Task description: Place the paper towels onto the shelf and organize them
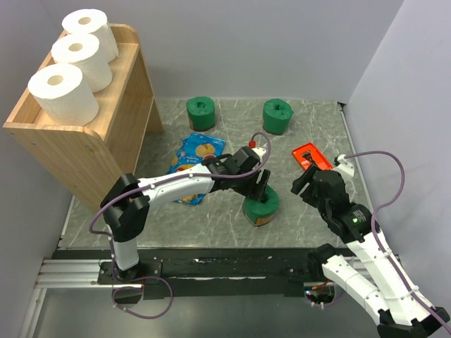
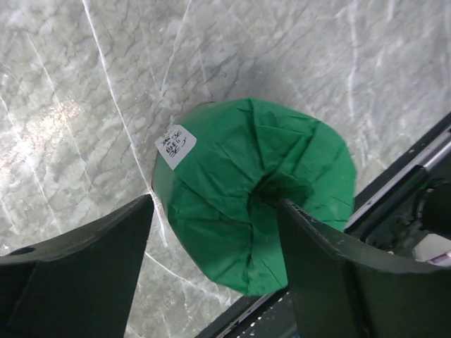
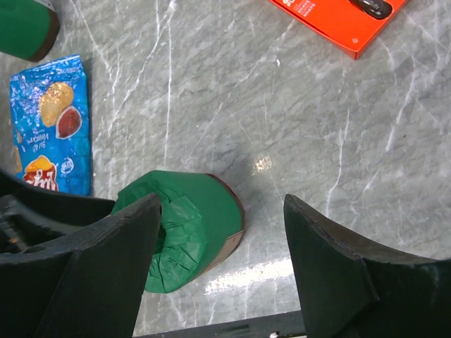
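- Three white paper towels standing on end in a row on the tray top of the shelf, upper left of the overhead frame, each just beside the next.
- Three green paper towels down on the bench, none on the shelf: two well apart in the upper middle of the overhead frame, both upright with hollow centres showing.
- Third green roll lower down, near the middle of the overhead frame, upright, with a small white sticker on its upper edge in the left wrist view.
- Left hand directly over that third green roll, spread wide: one finger above the hollow centre, the other finger outside the wall at the lower left of the frame. Not closed on it; cannot tell whether either finger touches the paper.
- Right hand to the right of centre in the overhead frame, also spread, nothing between the fingers, raised above the bench with the third green roll showing below it at the lower left of its own view.
- Blue chip bag flat on the bench, left of the third green roll and partly under the left arm.
- Red-orange box flat on the bench, just beyond the right hand.
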`<control>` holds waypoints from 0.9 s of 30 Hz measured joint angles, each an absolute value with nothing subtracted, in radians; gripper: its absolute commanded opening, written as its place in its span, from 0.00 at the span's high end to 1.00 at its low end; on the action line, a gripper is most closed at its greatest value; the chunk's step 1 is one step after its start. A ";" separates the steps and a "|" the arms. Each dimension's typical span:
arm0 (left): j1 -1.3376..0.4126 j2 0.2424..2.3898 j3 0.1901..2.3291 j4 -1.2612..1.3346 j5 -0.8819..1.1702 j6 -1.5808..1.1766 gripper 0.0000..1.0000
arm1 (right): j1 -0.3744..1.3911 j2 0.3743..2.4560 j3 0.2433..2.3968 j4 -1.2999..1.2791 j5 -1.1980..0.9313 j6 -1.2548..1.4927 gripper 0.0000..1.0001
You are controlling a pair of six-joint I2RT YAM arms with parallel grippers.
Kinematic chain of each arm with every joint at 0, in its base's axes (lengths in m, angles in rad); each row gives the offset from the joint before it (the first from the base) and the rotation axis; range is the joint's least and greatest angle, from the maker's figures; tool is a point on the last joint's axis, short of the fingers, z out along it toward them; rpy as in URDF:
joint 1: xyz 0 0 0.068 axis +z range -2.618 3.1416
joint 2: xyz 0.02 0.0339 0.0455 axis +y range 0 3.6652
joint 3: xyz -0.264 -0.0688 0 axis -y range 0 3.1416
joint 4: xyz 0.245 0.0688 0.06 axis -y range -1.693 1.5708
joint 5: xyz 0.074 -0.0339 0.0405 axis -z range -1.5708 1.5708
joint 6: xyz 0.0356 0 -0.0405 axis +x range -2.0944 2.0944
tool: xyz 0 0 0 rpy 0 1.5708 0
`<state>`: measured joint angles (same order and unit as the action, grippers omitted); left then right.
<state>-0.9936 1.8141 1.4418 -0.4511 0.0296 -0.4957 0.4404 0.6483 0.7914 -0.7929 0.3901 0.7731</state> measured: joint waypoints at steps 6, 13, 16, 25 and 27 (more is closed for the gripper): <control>-1.000 1.850 1.442 -0.453 0.021 -0.495 0.39 | 0.440 0.645 0.791 -0.780 0.382 0.760 0.23; -1.008 1.864 1.443 -0.455 -0.031 -0.511 0.51 | 0.440 0.638 0.790 -0.764 0.371 0.750 0.23; -1.010 1.864 1.448 -0.466 -0.059 -0.517 0.52 | 0.440 0.632 0.779 -0.751 0.364 0.746 0.23; -0.987 1.864 1.476 -0.545 -0.198 -0.520 0.54 | 0.440 0.632 0.765 -0.718 0.301 0.717 0.23; -0.973 1.863 1.476 -0.548 -0.218 -0.522 0.53 | 0.440 0.631 0.762 -0.710 0.291 0.715 0.23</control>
